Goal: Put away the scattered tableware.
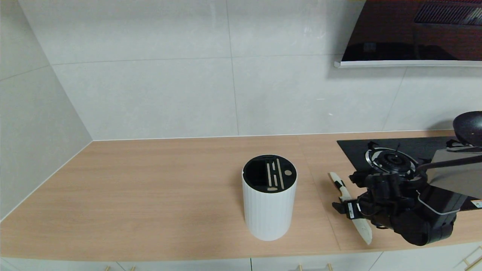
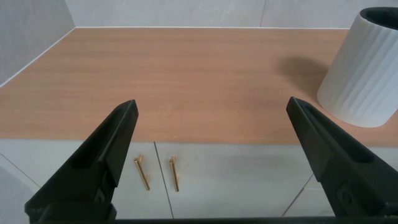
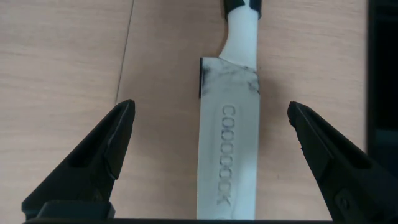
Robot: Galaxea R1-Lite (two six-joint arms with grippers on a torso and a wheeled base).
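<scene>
Right wrist view: dimpled white knife (image 3: 229, 155)

One white holder (image 1: 269, 210) is counted, standing on the one desk (image 1: 150, 188). One big hole is seen in the holder's black top. One knife (image 1: 362, 227) is counted, lying flat to the right of the holder. One black stove top (image 1: 354, 150) is seen further right of the holder, and one burner (image 1: 391, 160) is counted on it. One dark pan (image 1: 469, 128) is seen past the burner. One dark hood (image 1: 395, 37) is seen high up, right of the holder. Two gold cupboard handles (image 2: 142, 173) are counted under the desk edge, left of the holder. Two grippers are counted, the left gripper (image 2: 211, 106) and the right gripper (image 3: 209, 109), and two black fingers (image 2: 106, 155) are seen on each.
</scene>
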